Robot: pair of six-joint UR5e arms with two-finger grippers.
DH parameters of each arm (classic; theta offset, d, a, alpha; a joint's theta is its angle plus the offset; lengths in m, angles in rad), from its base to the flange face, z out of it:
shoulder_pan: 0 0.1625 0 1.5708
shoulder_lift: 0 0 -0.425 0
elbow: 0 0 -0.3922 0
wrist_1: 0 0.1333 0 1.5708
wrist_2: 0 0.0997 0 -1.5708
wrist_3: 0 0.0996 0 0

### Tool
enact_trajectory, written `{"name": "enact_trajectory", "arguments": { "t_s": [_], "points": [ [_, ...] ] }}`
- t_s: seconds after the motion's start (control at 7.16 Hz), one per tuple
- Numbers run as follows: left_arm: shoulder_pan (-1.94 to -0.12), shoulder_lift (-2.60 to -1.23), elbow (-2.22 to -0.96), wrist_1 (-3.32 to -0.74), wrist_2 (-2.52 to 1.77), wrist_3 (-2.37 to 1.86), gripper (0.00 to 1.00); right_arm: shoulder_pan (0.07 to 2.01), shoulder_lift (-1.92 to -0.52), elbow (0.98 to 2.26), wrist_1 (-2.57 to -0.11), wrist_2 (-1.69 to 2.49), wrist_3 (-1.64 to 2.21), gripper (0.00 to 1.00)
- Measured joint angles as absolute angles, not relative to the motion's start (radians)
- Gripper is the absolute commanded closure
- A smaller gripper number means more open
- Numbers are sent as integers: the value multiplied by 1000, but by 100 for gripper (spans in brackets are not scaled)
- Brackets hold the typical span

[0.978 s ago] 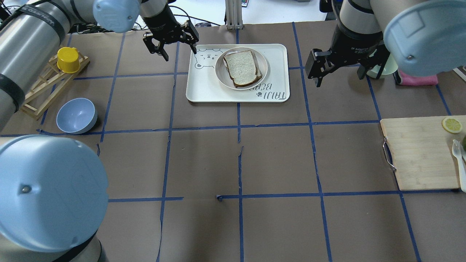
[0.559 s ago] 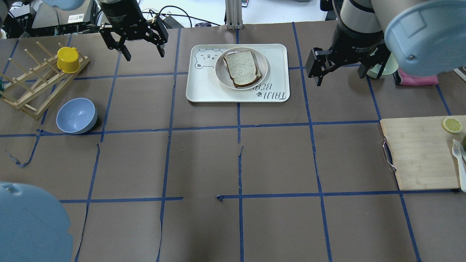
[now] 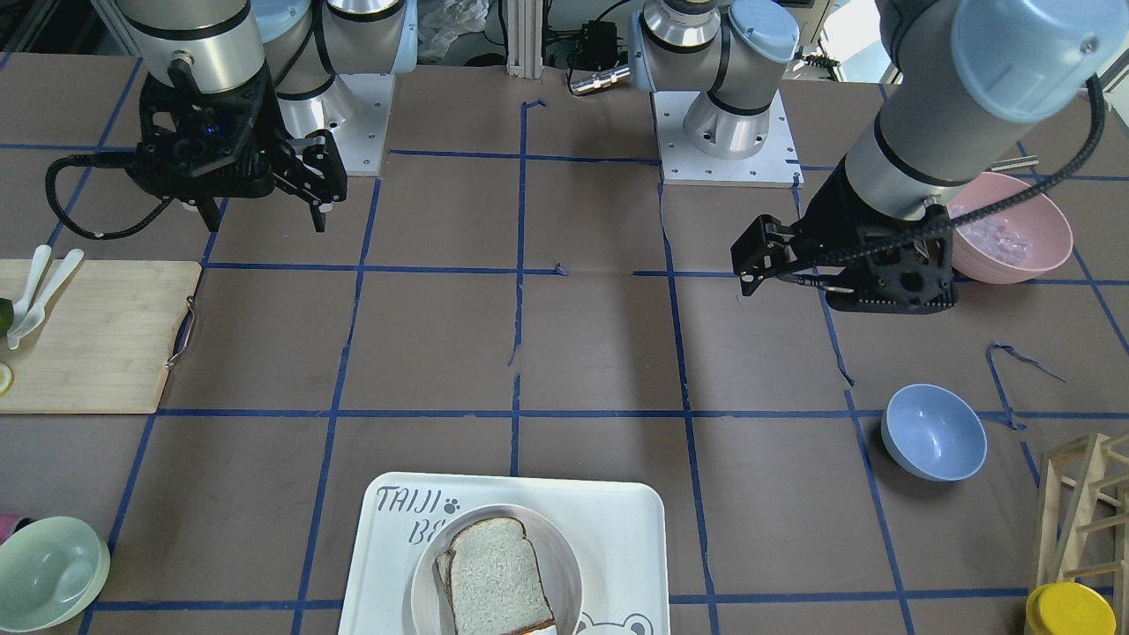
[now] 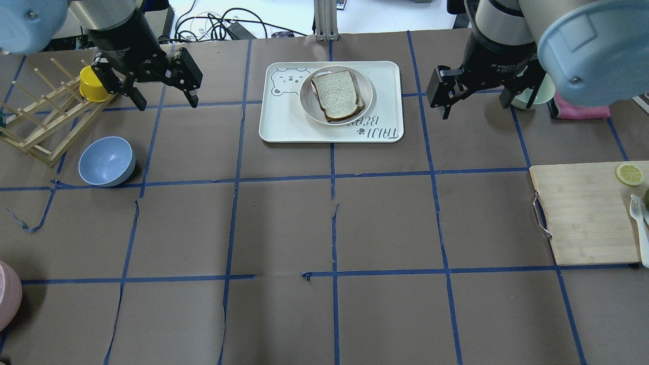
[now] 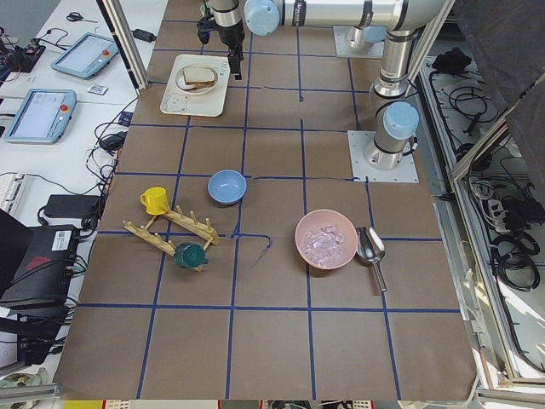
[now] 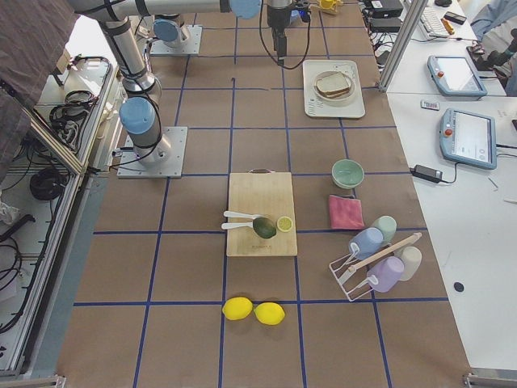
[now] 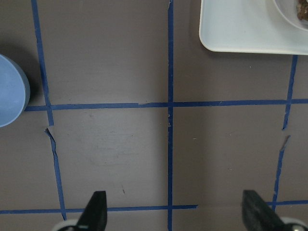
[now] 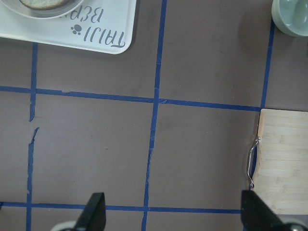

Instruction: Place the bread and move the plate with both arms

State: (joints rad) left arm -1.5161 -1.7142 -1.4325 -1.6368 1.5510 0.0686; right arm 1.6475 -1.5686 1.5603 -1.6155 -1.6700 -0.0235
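Note:
The bread (image 4: 335, 94), pale with a dark brown crust, lies on the round white plate (image 4: 368, 90), with the edge of a second slice showing under it. The plate stands on the TAIJI BEAR tray (image 4: 284, 124). The bread (image 3: 492, 578) and the plate (image 3: 564, 556) also show in the front-facing view. My left gripper (image 4: 167, 101) is open and empty, above the table left of the tray and near the yellow cup. My right gripper (image 4: 474, 109) is open and empty, right of the tray. Both wrist views show spread fingertips (image 7: 96, 208) (image 8: 94, 210) over bare table.
A wooden rack (image 4: 45, 121) with a yellow cup (image 4: 94, 83) and a blue bowl (image 4: 106, 161) are at the left. A cutting board (image 4: 583, 213) with a lemon slice (image 4: 629, 174) is at the right. A green bowl (image 4: 537, 94) is behind my right gripper. A pink bowl (image 3: 1014, 229) stands near the left arm.
My left arm has swung left, away from the tray and toward the rack and yellow cup, with its gripper still open. The right arm has barely moved. Bread and plate are unmoved.

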Motion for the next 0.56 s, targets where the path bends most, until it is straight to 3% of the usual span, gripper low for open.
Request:
{"name": "enact_trajectory", "arguments": {
  "t_s": [0.56],
  "points": [
    [-1516, -1595, -1544, -1569, 1551, 73, 0, 1646, -1570, 1557, -1618, -1639, -11, 0]
  ]
}}
